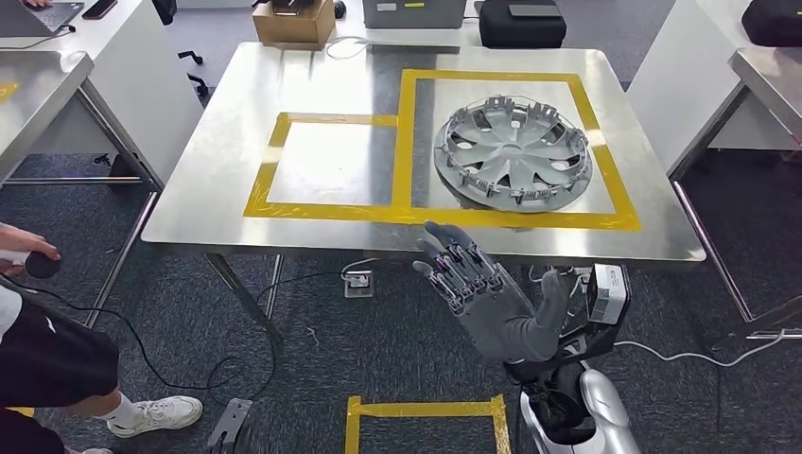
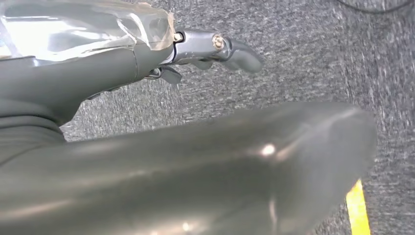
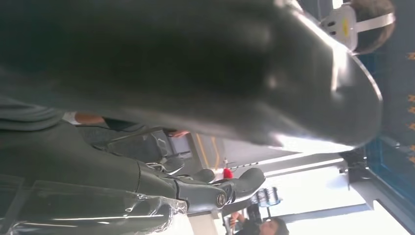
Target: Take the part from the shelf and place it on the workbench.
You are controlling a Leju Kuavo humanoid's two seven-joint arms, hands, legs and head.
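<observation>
Silver spoked plastic wheel cover (image 1: 513, 152) lies flat on the steel tabletop (image 1: 236, 142), inside the yellow tape frame (image 1: 405, 142). Right hand (image 1: 492, 298) hovers just off the table edge, fingers (image 1: 463, 270) spread, holding nothing. Risk: lowering the arm forward could clip that edge and knock the cover.

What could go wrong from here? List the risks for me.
1. The right hand hovers open just off the workbench edge; pulling back carelessly could clip that edge.
2. The wheel cover lies near the taped box's front line; a knock could push it over the tape.
3. A person's leg stands close on the left, and cables cross the floor: stepping hazards.
</observation>
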